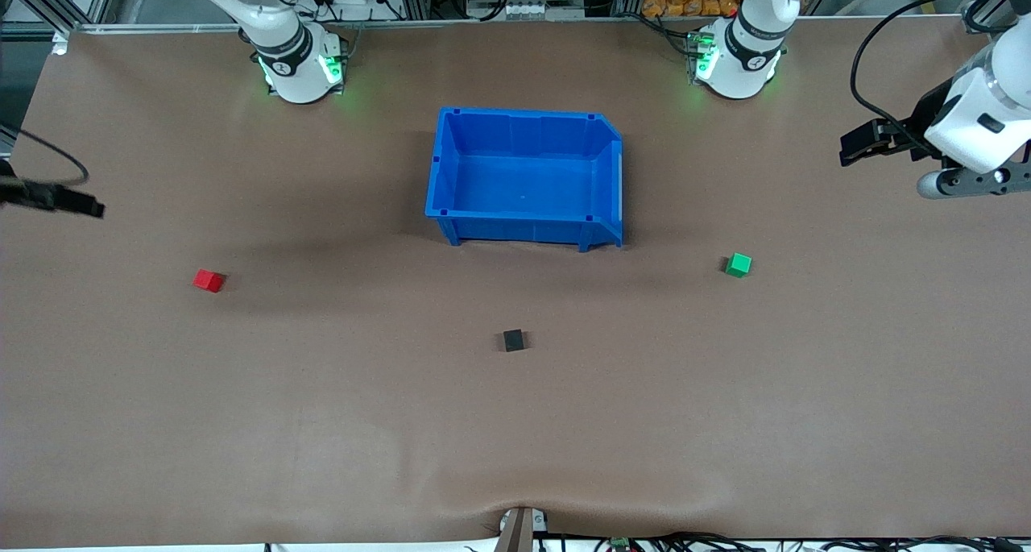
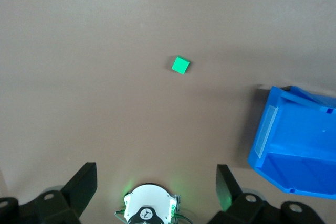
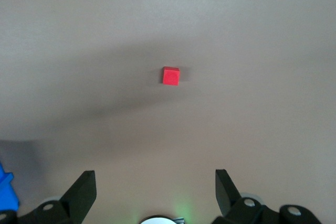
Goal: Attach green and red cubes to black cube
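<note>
The black cube [image 1: 513, 340] is small, matte and plain, with no marking that shows; its top face reads slightly greyer than its dark side face. It sits alone on the brown table [image 1: 322, 423], nearer to the front camera than the blue bin [image 1: 451, 165], roughly in line with the bin's middle, and well apart from the other 2 cubes.

The green cube [image 1: 738, 264] is the same size, bright and evenly coloured, with a lighter top face. It lies toward the left arm's end of the table, farther from the front camera than the black cube and a little nearer than the bin. In the left wrist view it [image 2: 180, 65] shows turned slightly askew on the bare table, with a corner of the bin [image 2: 273, 129] nearby.

The red cube [image 1: 209, 280] matches in size, plain red, and lies toward the right arm's end of the table, also a little farther from the front camera than the black cube. The right wrist view shows it [image 3: 170, 75] sitting square inside a soft shadow.

The left pincer [image 2: 156, 182] hangs in the air over the left arm's end of the table, its 2 fingers spread wide and grasping nothing. The right pincer [image 3: 156, 187] hangs over the right arm's end, likewise released with nothing in it.
</note>
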Robot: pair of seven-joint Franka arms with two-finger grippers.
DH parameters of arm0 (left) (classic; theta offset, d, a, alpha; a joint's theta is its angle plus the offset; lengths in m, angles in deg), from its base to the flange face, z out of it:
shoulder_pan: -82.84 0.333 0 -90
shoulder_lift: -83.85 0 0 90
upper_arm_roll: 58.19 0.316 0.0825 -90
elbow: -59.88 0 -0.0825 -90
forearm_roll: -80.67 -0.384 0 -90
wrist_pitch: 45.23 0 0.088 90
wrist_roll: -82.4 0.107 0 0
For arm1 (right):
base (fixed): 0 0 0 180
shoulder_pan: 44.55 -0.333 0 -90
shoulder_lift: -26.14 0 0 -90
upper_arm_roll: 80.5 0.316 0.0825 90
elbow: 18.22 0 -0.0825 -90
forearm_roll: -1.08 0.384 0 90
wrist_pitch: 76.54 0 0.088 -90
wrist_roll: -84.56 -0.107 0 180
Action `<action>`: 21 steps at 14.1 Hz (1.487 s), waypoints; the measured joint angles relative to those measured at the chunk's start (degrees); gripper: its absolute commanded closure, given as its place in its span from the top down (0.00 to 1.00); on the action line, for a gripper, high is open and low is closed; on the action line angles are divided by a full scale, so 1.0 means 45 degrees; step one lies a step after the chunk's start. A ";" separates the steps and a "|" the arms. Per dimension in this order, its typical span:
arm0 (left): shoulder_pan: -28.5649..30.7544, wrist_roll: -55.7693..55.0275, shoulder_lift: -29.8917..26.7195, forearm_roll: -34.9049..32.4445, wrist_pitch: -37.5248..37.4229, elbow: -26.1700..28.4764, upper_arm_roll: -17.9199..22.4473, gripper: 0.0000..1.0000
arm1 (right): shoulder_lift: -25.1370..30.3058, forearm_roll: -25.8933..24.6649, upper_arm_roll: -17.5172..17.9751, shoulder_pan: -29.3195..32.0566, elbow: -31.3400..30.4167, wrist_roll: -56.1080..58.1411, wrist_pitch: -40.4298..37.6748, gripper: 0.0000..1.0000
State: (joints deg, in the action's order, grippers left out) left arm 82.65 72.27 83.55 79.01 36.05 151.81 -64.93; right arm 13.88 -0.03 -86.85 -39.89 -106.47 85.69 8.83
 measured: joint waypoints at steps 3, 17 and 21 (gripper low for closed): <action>0.0000 0.0134 0.0074 -0.0005 0.1012 0.0995 -0.0034 1.00 | -0.1856 0.0187 0.0000 0.0264 -0.0014 -0.0001 0.0494 1.00; -0.0004 0.2145 0.2841 -0.0860 1.0499 0.6568 -0.0422 1.00 | -0.6240 0.0907 0.0028 0.1208 -0.0725 -0.0980 0.5675 0.92; 0.0035 0.2146 0.3960 -0.0861 1.1710 0.6651 -0.0421 1.00 | -0.6422 0.0916 0.0146 0.1066 -0.1422 -0.1692 0.6382 0.82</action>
State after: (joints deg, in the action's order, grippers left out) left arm 82.81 81.93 101.37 75.14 88.75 181.73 -66.82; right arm -15.01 4.09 -86.19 -35.09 -112.87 78.08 37.55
